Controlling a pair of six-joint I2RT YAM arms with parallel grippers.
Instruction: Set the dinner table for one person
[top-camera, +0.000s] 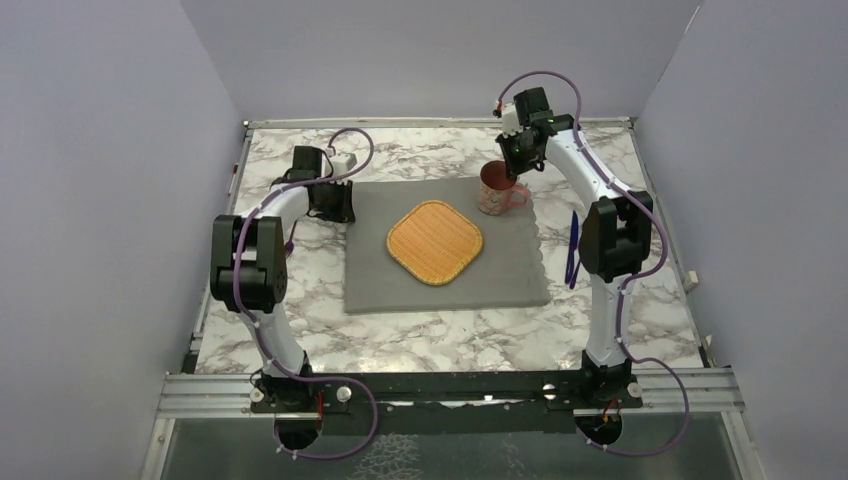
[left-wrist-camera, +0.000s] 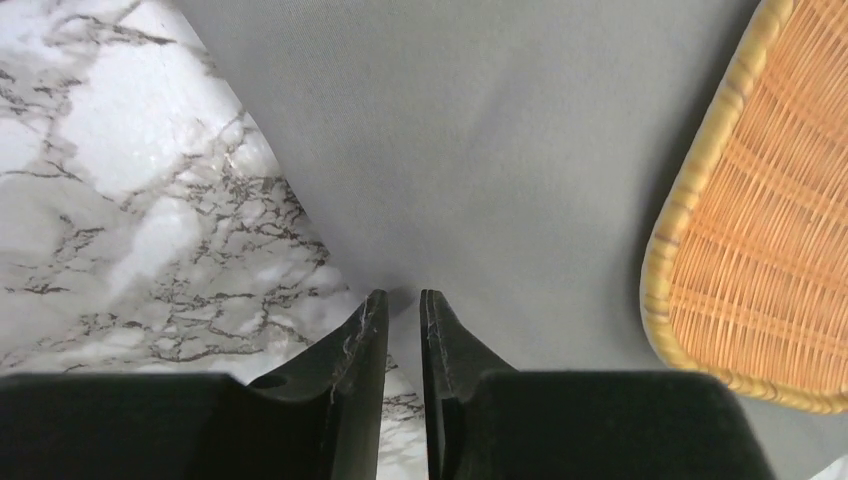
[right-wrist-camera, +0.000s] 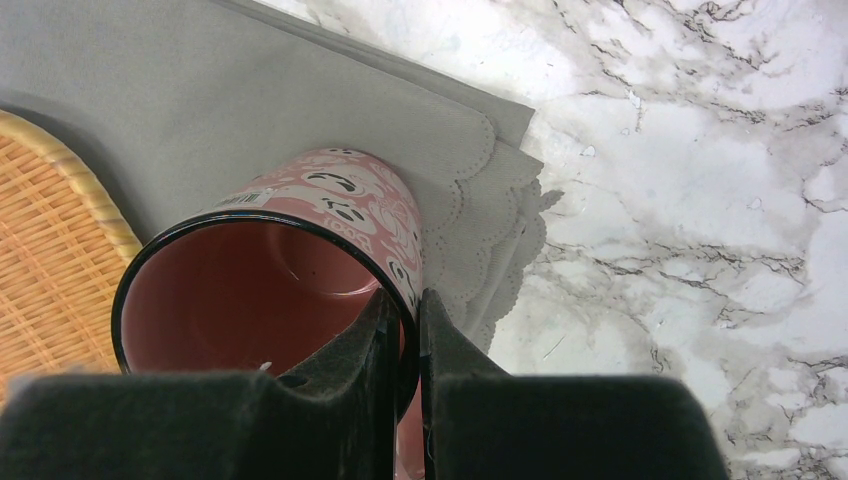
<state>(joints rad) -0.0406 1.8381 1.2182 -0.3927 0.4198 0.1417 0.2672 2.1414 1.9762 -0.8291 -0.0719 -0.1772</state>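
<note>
Nearest, black mounting rail (top-camera: 440, 390) along the front edge, with both arm bases bolted side by side. Beyond it, marble tabletop (top-camera: 440, 340), white with grey veins, roughly square, metal-edged, filling the floor between pale walls. Centred on it, grey cloth placemat (top-camera: 445, 285) with a scalloped right edge. In the placemat's middle, orange woven wicker mat (top-camera: 435, 241), square with rounded corners.

Left claw (left-wrist-camera: 400, 295) down low at the placemat's left edge, tips over the line where cloth meets marble. Fingers nearly together, only a slim gap between; cannot tell whether any cloth is pinched.

Right claw (right-wrist-camera: 402, 295) clamped on the rim of a pink mug (right-wrist-camera: 330, 200), one finger inside and one outside. Mug upright on the placemat's far right corner, black-rimmed, printed with little faces, near the wicker mat but not touching it.

Slim blue item (top-camera: 572, 245) flat on bare marble just right of the placemat; too small to identify.
</note>
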